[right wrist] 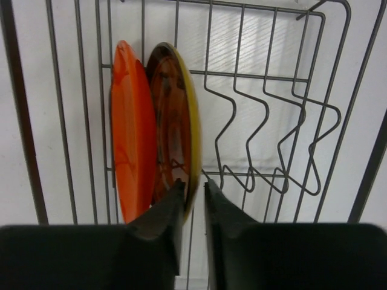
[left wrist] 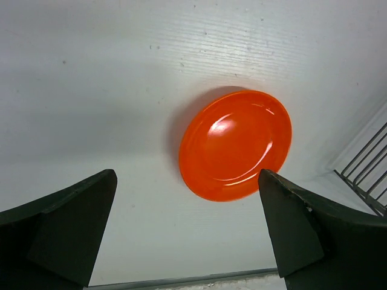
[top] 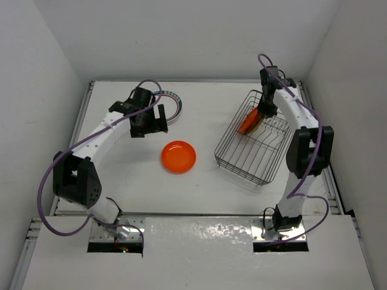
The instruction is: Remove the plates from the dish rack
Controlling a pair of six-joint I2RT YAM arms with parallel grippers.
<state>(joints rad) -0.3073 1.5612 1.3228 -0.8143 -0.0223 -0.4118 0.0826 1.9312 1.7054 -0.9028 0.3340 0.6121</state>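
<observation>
White tabletop point(top: 121, 187) carries a flat orange plate point(top: 178, 156) at its middle and a green-rimmed plate point(top: 174, 104) far left, where the left fingers point(left wrist: 66, 229) stand wide and empty. In the dish rack point(top: 248, 163), the right fingers point(right wrist: 160, 223) pinch narrow on the rim of an upright yellow-edged plate point(right wrist: 175, 121) just beside a second orange plate point(right wrist: 127, 133).

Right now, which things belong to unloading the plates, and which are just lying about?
Job: dish rack, racked orange plate, racked yellow-rimmed plate, loose orange plate, green-rimmed plate.
Just there: purple cables, table.
</observation>
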